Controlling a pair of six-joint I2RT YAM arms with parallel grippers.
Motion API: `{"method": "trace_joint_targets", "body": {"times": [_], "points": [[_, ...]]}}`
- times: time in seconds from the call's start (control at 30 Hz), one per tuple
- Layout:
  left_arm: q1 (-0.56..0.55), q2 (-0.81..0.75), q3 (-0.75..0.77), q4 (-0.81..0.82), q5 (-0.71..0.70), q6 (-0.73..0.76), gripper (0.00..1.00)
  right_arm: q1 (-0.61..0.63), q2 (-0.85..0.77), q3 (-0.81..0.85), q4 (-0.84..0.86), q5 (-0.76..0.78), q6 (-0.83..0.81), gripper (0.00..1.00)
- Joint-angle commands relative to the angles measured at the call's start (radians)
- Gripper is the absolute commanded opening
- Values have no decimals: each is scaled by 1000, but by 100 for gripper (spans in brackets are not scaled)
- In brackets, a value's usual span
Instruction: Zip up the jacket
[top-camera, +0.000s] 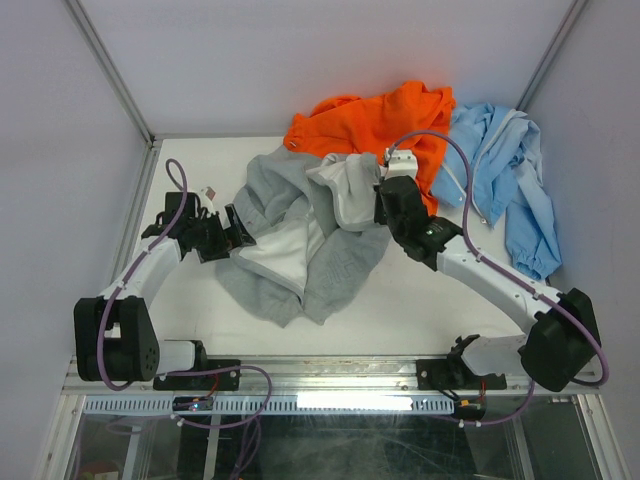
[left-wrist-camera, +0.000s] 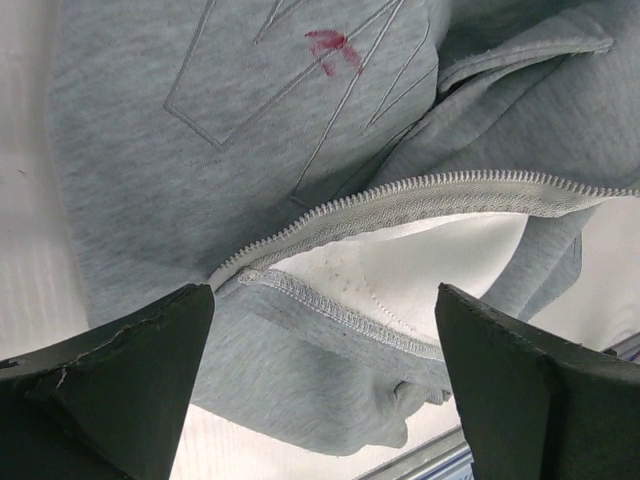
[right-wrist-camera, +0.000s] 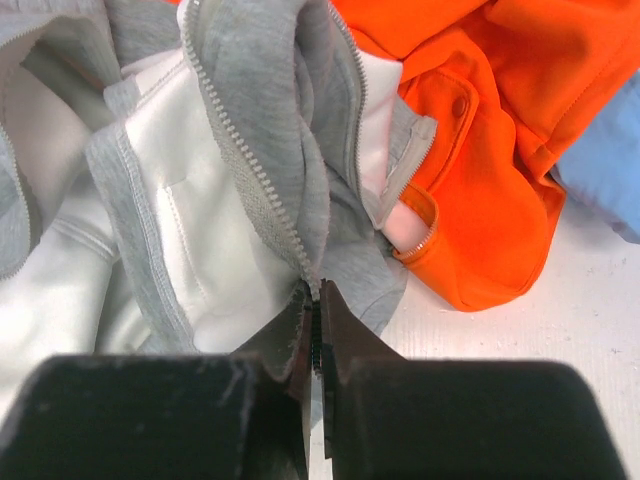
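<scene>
- Jacket (top-camera: 300, 250) lies crumpled and unzipped at the middle of the table (top-camera: 400, 310), with grey fleece outside and white lining showing at the open front.
- Its far edge touches the orange garment (top-camera: 385, 120), which is heaped at the back. The blue jacket (top-camera: 500, 190) lies beside that, along the right side.
- White walls (top-camera: 60, 150) close the table on the left, back and right. A metal rail (top-camera: 330, 375) runs along the near edge.
- Bare tabletop shows between the jacket's near hem and the rail, and in a strip along the left wall.
- The left gripper (left-wrist-camera: 322, 300) sits at the jacket's left edge with its fingers spread wide and nothing between them. In its own view the zipper (left-wrist-camera: 400, 195) runs across the fabric beyond the fingertips.
- The right gripper (right-wrist-camera: 315, 320) is pinched tight on the jacket's zipper edge, on the side nearest the orange garment.
</scene>
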Motion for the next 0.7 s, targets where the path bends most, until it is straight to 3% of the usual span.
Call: {"method": "trace_joint_targets", "body": {"times": [0.0, 0.37, 0.67], "points": [[4, 1, -35, 78, 50, -80, 96, 1, -40, -30, -13, -93, -23, 0], [-6, -110, -319, 423, 19, -488, 92, 1, -75, -109, 76, -181, -1, 0], [-51, -144, -386, 640, 3, -606, 79, 2, -72, -119, 88, -207, -6, 0]]}}
